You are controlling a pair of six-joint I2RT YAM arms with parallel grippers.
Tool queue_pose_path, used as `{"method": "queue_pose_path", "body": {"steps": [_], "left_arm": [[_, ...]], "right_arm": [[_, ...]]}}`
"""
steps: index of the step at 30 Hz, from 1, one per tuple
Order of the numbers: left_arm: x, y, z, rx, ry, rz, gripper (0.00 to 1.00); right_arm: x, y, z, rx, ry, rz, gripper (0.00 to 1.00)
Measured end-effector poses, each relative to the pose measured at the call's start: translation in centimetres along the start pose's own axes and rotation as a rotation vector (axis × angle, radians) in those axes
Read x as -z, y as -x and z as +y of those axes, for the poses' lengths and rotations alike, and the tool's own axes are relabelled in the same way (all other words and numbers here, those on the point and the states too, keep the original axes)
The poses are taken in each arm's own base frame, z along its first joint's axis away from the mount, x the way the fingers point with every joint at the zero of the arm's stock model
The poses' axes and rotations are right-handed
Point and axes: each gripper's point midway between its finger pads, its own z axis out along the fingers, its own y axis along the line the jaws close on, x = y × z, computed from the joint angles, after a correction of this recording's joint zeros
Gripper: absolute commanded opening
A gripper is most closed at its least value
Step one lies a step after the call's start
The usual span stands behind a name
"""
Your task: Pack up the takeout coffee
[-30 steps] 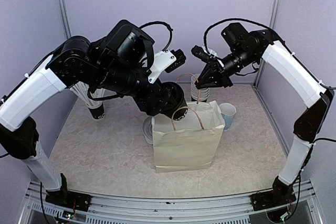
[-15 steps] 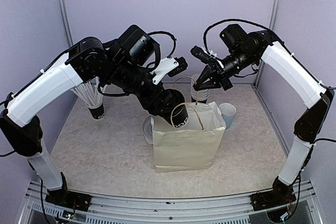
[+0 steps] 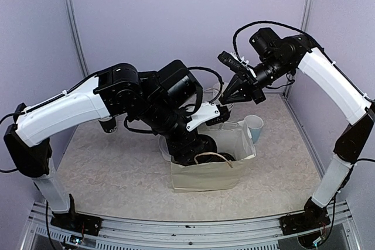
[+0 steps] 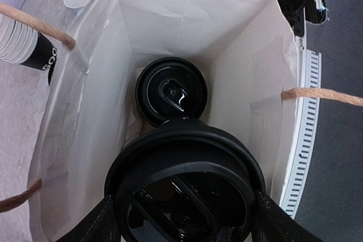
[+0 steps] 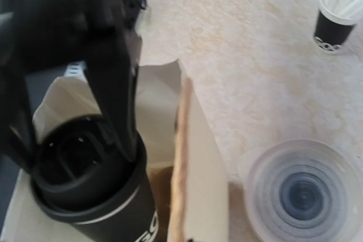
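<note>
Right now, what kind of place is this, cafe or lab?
Likely a lab robot cell with cafe props, not a real cafe: bare lilac walls on aluminium posts, a mounting rail, a paper bag with a takeout coffee inside.

A black paper cup [image 5: 93, 196] with a round black lid and white lettering low on its side is held tilted in the open mouth of a cream paper bag [image 5: 204, 157]. The left pincer [image 5: 71, 151], black and blurred, clamps the cup from both sides by the lid. A tan cord handle [image 5: 180, 140] runs along the bag's edge, right of the cup. On the beige marbled counter [image 5: 249, 43], a clear round ridged plastic piece [image 5: 298, 194] sits beside the bag. Well apart stands a black cup of white sticks [image 5: 333, 26].
</note>
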Motion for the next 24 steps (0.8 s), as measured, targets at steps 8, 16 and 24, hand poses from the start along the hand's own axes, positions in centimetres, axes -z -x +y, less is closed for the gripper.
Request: {"method": "queue_pose_path", "body": {"steps": [8, 16, 24], "left_arm": [[-1.7, -1.1, -2.2, -0.080, 0.052, 0.068, 0.52], [-2.5, -2.0, -5.4, -0.172, 0.105, 0.128, 0.52], [-3.3, -3.5, -8.1, -0.206, 0.140, 0.194, 0.51]], "right_arm": [[0.3, 0.6, 3.1, 0.000, 0.079, -0.043, 0.29], [1.8, 1.8, 3.8, 0.058, 0.050, -0.064, 0.41], [1.9, 1.8, -0.3, 0.054, -0.064, -0.059, 0.40]]}}
